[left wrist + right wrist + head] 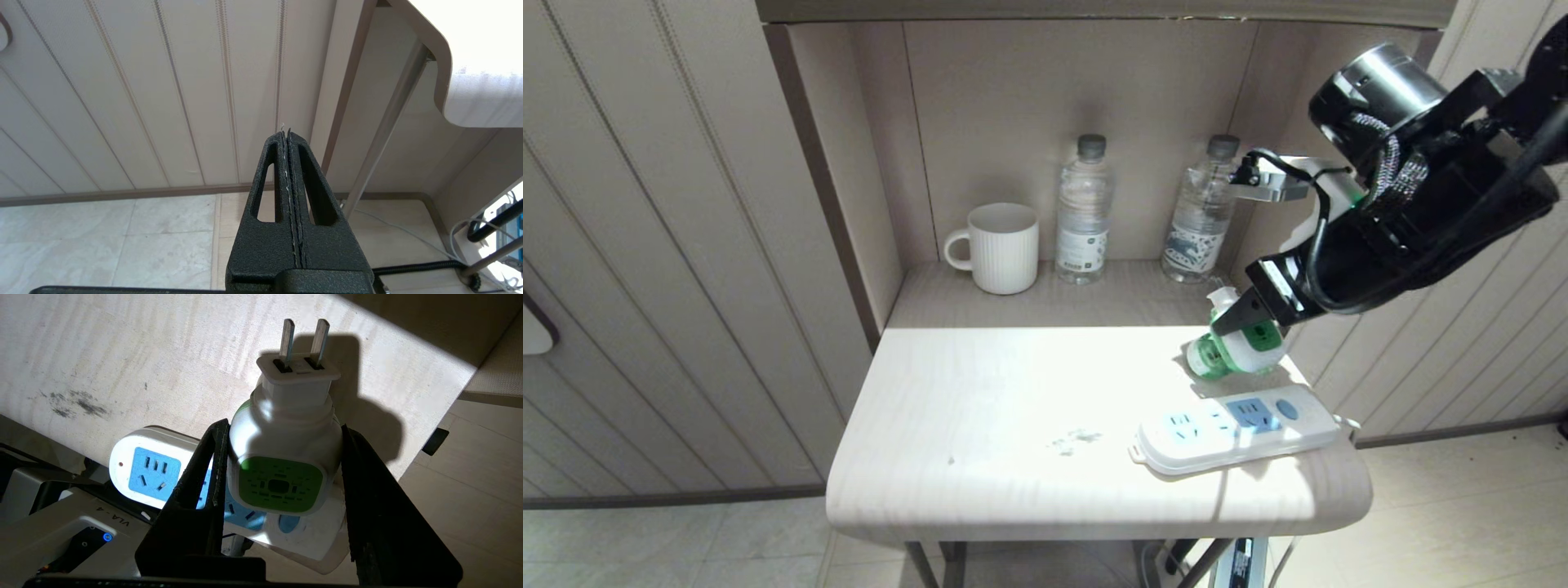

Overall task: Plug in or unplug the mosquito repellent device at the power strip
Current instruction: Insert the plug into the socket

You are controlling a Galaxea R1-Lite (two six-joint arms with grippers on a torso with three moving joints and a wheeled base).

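Mosquito repellent device (286,457) above power strip (1237,429)

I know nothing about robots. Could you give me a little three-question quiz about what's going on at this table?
1. True or false: the mosquito repellent device is plugged into the power strip.
2. Which gripper holds the device: A) left gripper B) right gripper?
3. Fill in: behind the strip, in the alcove, stand one mug and ___ water bottles.

Key: 1 false, its prongs are bare in the air; 2 B; 3 two.
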